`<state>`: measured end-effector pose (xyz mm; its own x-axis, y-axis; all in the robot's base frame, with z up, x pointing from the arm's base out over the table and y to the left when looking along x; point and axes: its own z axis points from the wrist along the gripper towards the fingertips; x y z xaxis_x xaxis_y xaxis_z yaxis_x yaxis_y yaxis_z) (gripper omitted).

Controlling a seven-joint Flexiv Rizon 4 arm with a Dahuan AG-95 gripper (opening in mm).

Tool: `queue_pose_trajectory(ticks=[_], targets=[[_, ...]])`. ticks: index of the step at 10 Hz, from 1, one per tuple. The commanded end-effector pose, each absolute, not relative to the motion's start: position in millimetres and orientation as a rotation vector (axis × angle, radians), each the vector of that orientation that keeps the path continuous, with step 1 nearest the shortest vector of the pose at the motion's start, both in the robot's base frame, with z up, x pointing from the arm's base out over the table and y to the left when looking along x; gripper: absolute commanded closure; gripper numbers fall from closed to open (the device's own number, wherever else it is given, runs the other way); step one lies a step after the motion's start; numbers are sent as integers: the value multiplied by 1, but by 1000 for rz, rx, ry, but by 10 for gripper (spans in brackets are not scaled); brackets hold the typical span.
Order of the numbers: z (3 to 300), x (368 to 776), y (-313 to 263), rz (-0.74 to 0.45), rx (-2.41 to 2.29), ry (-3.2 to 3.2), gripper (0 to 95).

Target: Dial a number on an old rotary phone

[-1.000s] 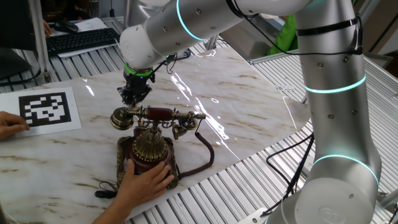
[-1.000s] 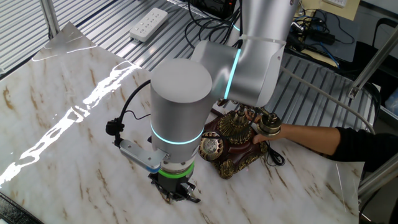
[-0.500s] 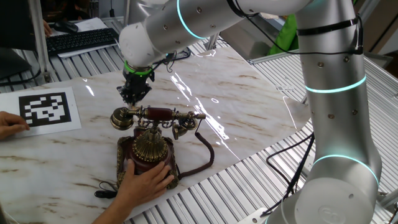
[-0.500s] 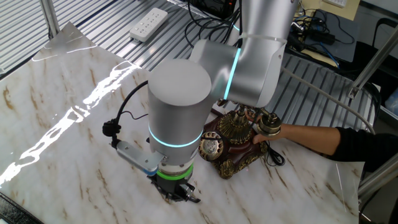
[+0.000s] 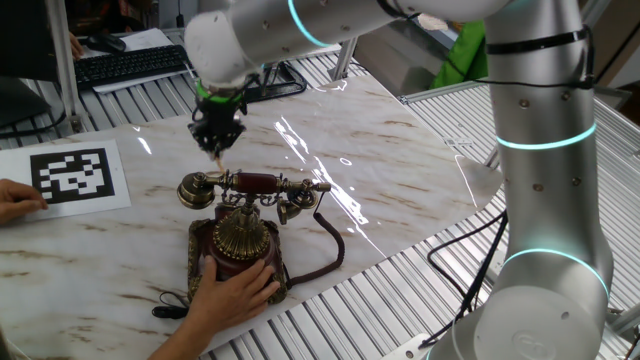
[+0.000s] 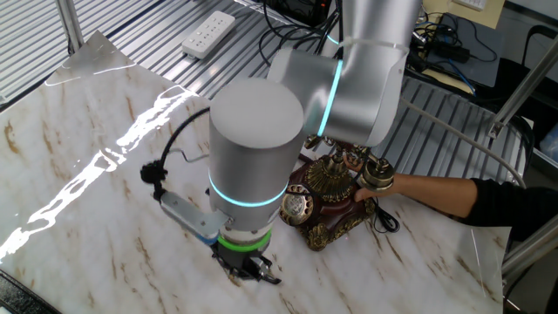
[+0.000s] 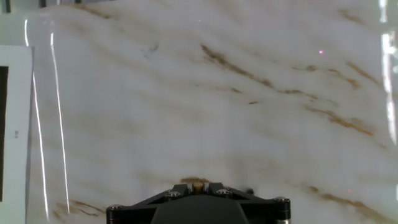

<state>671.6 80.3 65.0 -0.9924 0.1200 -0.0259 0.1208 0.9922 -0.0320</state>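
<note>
So the old rotary phone (image 5: 240, 235) sits near the front edge of the marble table (image 5: 400, 170), roughly mid-way along it, with its dark cord (image 5: 330, 250) looping off toward the metal slats. It's the ornate kind: dark wood base, brass filigree, handset (image 5: 250, 185) lying across the cradle on top. The brass dial (image 6: 296, 206) shows in the other fixed view, on the sloped face pointing away from the person.

Our guess is the thing is fairly hefty for its size, all rigid wood and metal, so it won't flex, but the filigree and the cradle prongs look like the bits that would bend or snap if knocked. The handset just rests there loose, so a bump could tip it off. The base probably slides on that glossy tabletop once the dial gets pushed, which is presumably why a person's hand (image 5: 232, 292) is clamped on the near side of the base, steadying it. Their other hand (image 5: 18, 198) rests by the printed marker sheet (image 5: 72, 172) at the left edge.

We wouldn't grab the phone at all. The spot to engage is a finger hole in the dial, poked from above and swept round; the dial spring will push back, so firm but light.

The gripper (image 5: 217, 137) hangs just behind the handset's earpiece end, pointing straight down, fingers pinched together with a thin tan stick between them. In the hand view we only see bare marble below it, no phone.
</note>
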Motion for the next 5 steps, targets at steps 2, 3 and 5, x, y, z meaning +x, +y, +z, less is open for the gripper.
queue_pose_trajectory(ticks=[2, 3, 5], targets=[[99, 665, 68, -44, 346, 3060, 950], [108, 663, 66, -40, 374, 3059, 950], [126, 646, 62, -38, 430, 3065, 950]])
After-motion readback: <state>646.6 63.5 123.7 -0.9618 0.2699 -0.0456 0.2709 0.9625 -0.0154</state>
